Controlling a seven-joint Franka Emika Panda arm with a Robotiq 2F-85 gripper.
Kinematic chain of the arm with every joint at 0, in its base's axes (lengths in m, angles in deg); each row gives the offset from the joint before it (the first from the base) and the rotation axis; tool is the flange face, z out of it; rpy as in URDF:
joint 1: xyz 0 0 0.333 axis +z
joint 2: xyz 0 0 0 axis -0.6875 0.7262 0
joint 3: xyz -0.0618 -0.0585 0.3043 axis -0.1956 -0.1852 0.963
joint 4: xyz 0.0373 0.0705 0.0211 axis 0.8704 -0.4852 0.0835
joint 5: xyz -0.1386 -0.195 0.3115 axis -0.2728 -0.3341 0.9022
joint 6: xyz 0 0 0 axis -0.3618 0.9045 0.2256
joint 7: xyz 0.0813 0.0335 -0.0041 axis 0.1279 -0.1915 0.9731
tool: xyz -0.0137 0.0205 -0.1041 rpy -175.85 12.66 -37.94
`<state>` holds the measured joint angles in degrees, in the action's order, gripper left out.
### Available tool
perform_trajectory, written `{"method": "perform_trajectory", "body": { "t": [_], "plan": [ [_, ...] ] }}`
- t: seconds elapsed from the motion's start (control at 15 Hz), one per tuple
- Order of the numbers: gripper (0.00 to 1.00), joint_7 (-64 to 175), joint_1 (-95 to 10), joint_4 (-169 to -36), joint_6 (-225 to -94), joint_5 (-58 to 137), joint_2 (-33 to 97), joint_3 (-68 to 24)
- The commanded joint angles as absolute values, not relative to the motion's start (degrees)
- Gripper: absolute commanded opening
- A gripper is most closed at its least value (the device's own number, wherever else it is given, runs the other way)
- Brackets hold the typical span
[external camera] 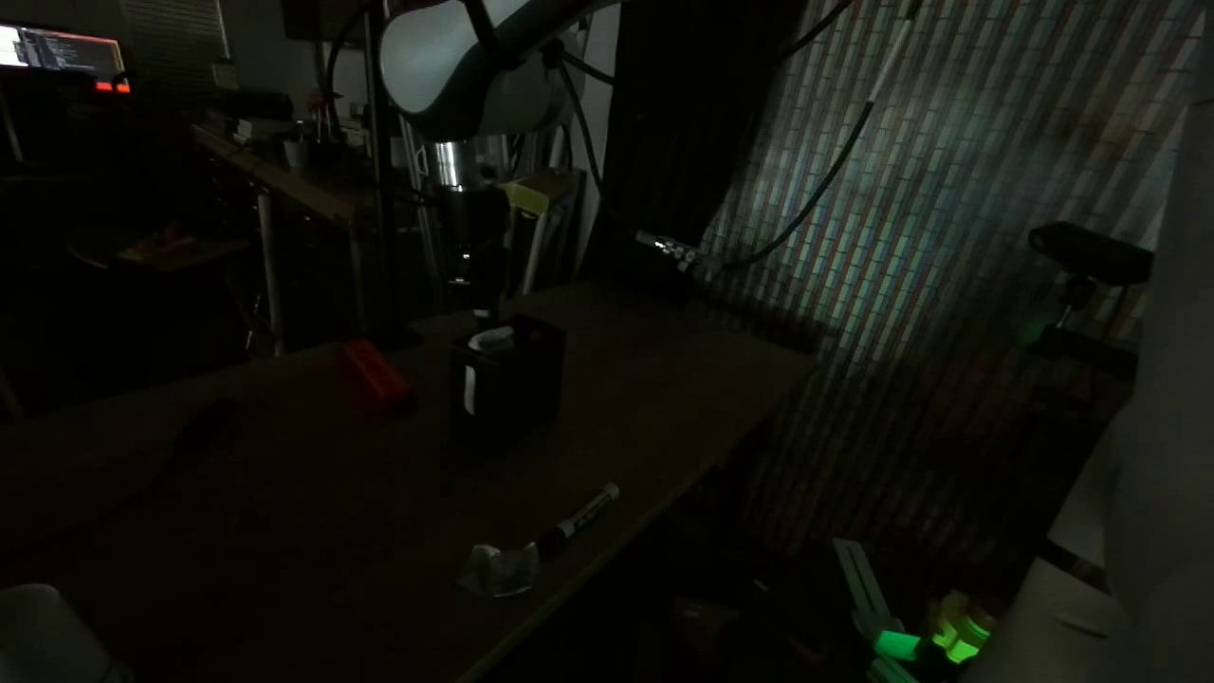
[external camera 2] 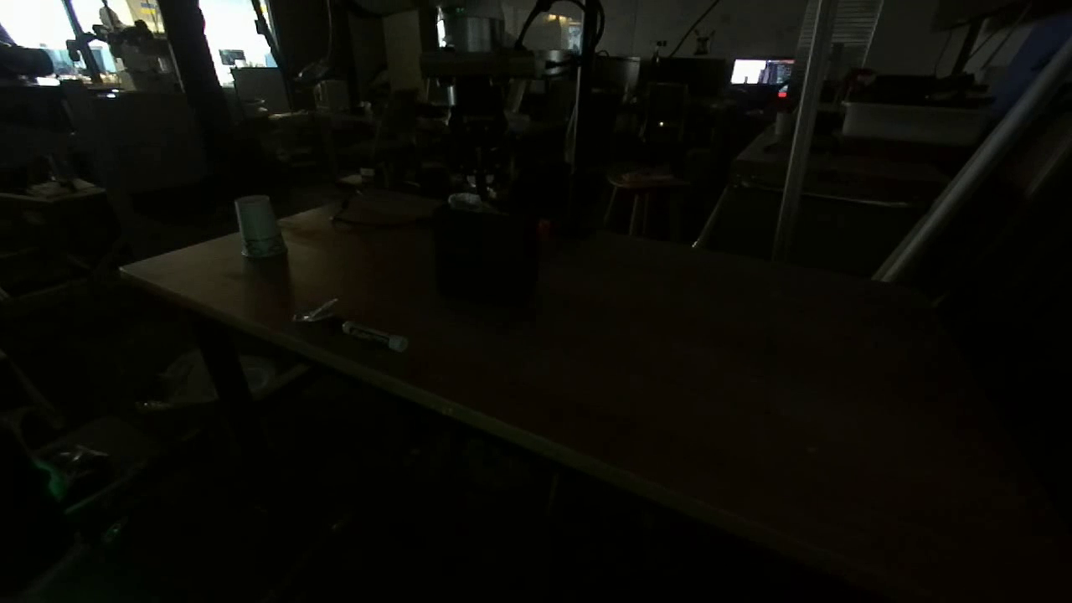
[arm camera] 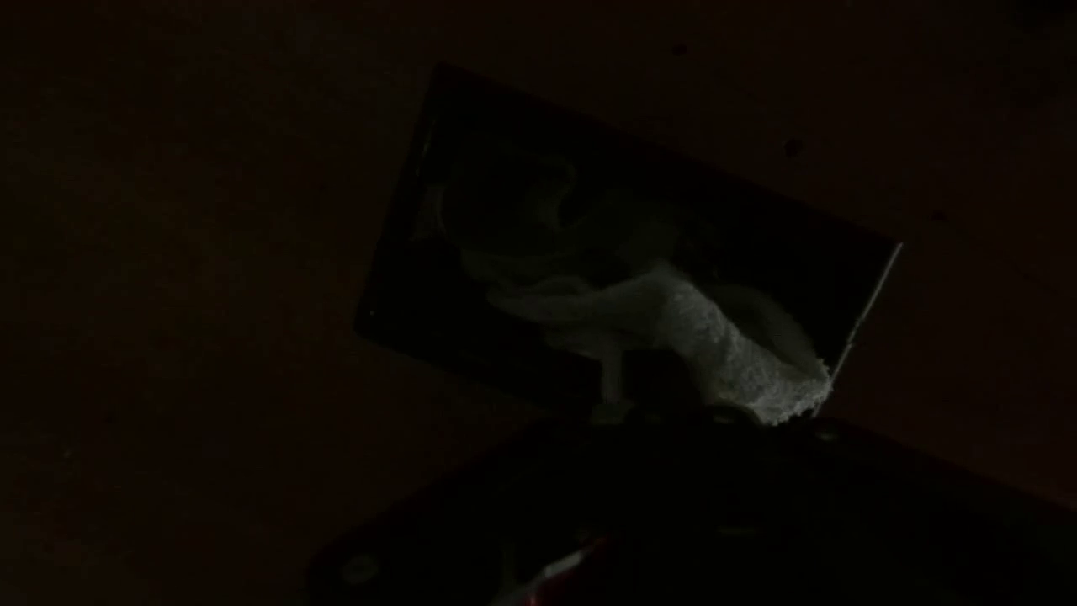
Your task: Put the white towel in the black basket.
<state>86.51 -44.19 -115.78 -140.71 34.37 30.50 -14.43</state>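
Observation:
The white towel lies bunched inside the black basket, with part of it up at the rim. In an exterior view the towel just tops the basket. In the wrist view the towel spreads across the basket's inside, and one end reaches the basket's short rim. My gripper points down right above the basket, close to the towel; it also shows in an exterior view. In the wrist view the dark fingers overlap the towel's near edge; they are shut, but contact is too dark to judge.
A red block lies beside the basket. A marker and a crumpled clear wrapper lie near the table edge. A pale cup stands near the table's end. A dark cable lies behind it.

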Motion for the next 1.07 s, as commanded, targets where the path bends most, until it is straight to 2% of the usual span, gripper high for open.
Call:
{"method": "perform_trajectory", "body": {
  "t": [0.0, 1.0],
  "plan": [
    [0.00, 86.90, -44.02, -116.68, -139.31, 35.42, 29.24, -14.23],
    [0.00, 86.54, -45.07, -117.76, -140.67, 38.30, 33.73, -14.40]
  ]
}}
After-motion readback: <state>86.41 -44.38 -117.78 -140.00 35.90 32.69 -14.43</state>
